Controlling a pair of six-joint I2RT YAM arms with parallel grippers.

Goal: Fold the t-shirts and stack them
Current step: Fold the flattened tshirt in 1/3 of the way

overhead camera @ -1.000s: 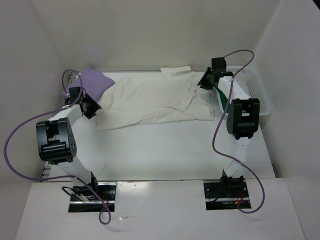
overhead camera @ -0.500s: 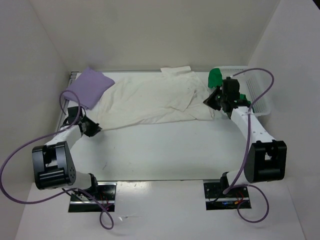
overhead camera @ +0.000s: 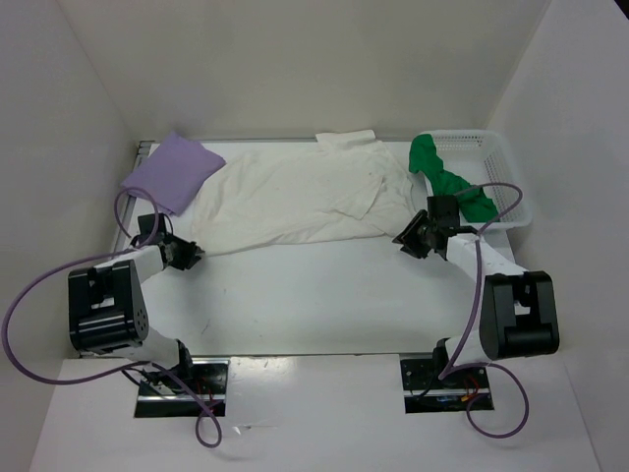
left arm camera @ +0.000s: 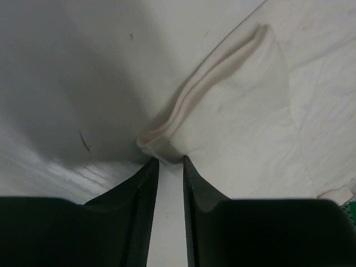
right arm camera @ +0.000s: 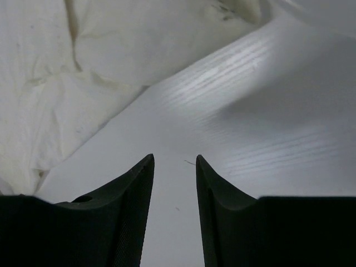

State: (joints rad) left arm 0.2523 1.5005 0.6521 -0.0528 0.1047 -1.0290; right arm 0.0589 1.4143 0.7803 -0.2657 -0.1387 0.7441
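Top external — 3 t-shirts (overhead camera: pixel 295 197) + 1 basket (overhead camera: pixel 511 182).

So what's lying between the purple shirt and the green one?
The white shirt, spread out on the table, lies between the purple shirt and the green shirt; the overhead view shows it.

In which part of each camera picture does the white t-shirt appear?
Top external: the white t-shirt lies spread across the far middle of the table.
Left wrist: the shirt fills the upper right, with its folded corner near the centre.
Right wrist: the shirt is at the upper left.
Shared landmark: the white table bordering the shirt's edge.
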